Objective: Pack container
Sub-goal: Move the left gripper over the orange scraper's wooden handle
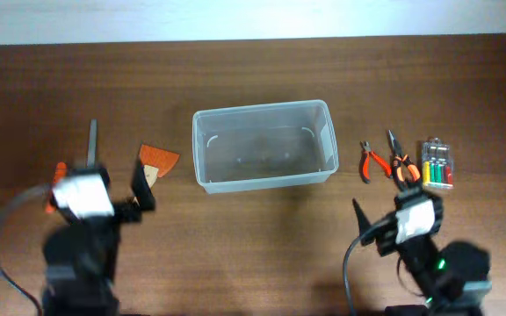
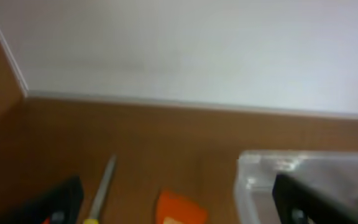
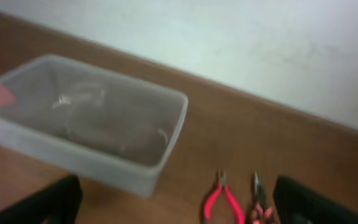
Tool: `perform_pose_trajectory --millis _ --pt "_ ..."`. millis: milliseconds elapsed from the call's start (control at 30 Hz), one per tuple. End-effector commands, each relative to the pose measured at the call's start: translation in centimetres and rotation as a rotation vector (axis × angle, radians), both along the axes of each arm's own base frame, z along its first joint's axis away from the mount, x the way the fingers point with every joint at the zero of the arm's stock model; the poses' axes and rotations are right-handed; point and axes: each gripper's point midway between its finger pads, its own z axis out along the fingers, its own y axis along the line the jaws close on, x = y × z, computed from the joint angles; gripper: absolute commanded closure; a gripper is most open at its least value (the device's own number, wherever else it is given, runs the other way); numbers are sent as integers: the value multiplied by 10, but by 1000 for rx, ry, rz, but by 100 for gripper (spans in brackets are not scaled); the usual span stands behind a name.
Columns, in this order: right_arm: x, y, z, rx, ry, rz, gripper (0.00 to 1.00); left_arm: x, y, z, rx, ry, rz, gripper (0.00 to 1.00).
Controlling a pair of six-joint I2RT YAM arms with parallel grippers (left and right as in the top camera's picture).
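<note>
Both grippers hang released over the near side of the table, jaws spread wide: the left gripper (image 2: 176, 185) toward the left end, the right gripper (image 3: 176, 182) toward the right end. The brown wooden table (image 1: 262, 246) carries everything. The container (image 1: 264, 145) sits upright at its middle, between the two arms and apart from both. An orange scraper (image 1: 158, 160) lies between the left gripper and the container's left wall. A screwdriver (image 1: 92, 139) lies further left, its shaft pointing away. Just beyond the right gripper lie red pliers (image 1: 373, 163), orange pliers (image 1: 401, 166) beside them, then a small case of coloured bits (image 1: 437, 163).
</note>
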Motion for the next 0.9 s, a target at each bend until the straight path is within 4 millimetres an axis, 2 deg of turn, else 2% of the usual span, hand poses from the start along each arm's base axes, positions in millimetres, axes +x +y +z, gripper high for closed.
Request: perform_pose_trajectory --millis 0,100,167,233,300,367,500,567,633,700,767,867 --pt "20 2 43 30 94 3 2 47 16 18 5 172 28 1" --pt "37 -1 63 24 260 -13 2 80 13 17 -50 312 -33 1" --pt "50 -5 72 12 433 -34 1 100 13 5 -73 436 -48 1" --pt "60 -3 76 17 526 -26 1 106 13 -7 -87 518 -49 1" --pt "70 8 79 53 604 28 2 106 5 -23 -122 589 -84 1" --pt "74 17 73 88 694 72 2 101 0 -38 -143 654 -103 1" --pt "88 22 50 114 809 93 1 94 7 -66 -133 774 -63 1" --pt "98 21 36 120 849 85 1 88 9 -88 -93 869 -83 1" --pt "108 11 29 190 886 -18 2 81 6 -110 -29 968 -151 1" --pt "121 -13 20 267 912 -197 2 77 3 -132 16 1057 -214 1" --pt "131 -44 15 296 895 -350 1 82 4 -149 21 1098 -223 1" --pt "140 -71 17 379 859 -443 1 88 6 -169 21 1139 -219 1"
